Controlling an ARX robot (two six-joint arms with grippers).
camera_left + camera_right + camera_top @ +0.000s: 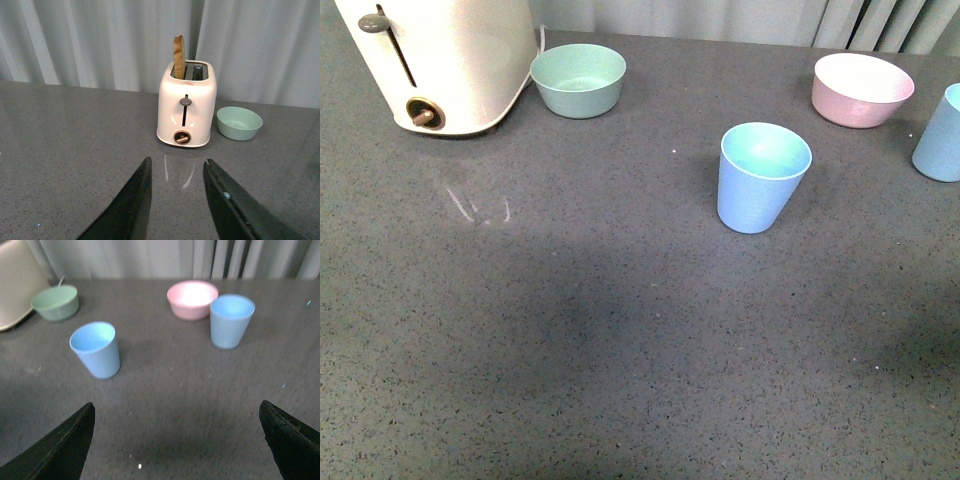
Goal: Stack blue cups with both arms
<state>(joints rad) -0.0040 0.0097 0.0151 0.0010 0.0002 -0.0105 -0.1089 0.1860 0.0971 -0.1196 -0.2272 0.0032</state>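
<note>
Standing upright and well apart on a grey speckled surface (pixel 620 350) are two blue cups: the middle cup (pixel 764 178) near the centre and the right-edge cup (pixel 942 135) cut off by the frame. One pink bowl (pixel 861 88) sits farther back between them, nearer the right-edge cup. One mint-green bowl (pixel 579 80) rests just beside one white toaster (pixel 445 60) holding one slice of toast (pixel 179 57). The left gripper (pixel 177 161) and right gripper (pixel 176 405) hover with jaws released and empty.

Light blue cups (pixel 761 178), mint-green bowl (pixel 579 80), pink bowl (pixel 861 89).
</note>
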